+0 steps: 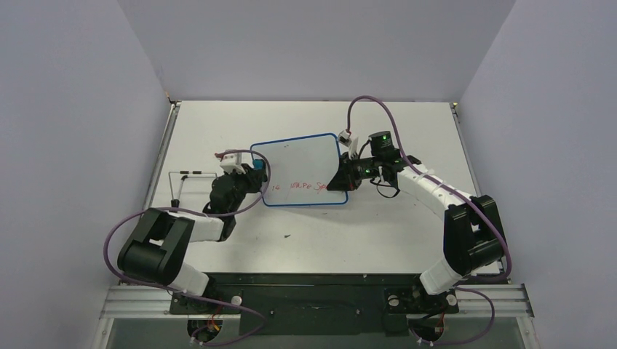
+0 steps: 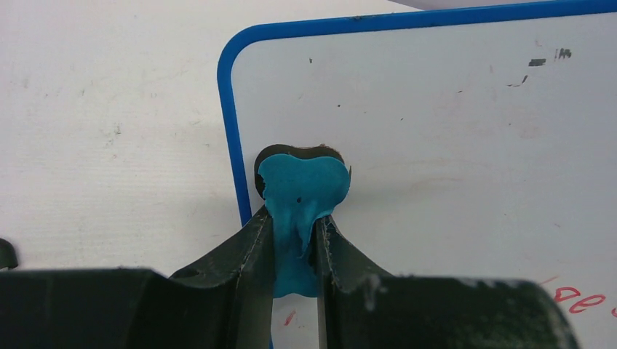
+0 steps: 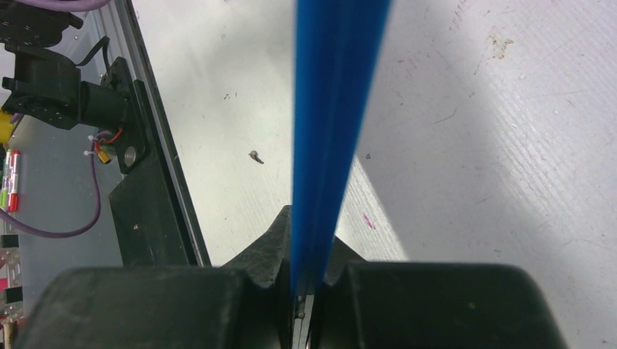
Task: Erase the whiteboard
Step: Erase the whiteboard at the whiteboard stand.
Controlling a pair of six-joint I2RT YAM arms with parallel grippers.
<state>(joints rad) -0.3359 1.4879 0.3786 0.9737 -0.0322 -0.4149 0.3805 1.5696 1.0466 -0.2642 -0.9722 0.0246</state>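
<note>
Whiteboard is sitting mid-table in the top view, with red handwriting running along its near edge. The left gripper is meeting its left rim and the right gripper its right rim. In the left wrist view, the left fingers are clamping a blue eraser, which is pressing on the board just inside its rounded corner. In the right wrist view, the right fingers are pinching the board's blue rim, seen edge-on above the table.
</note>
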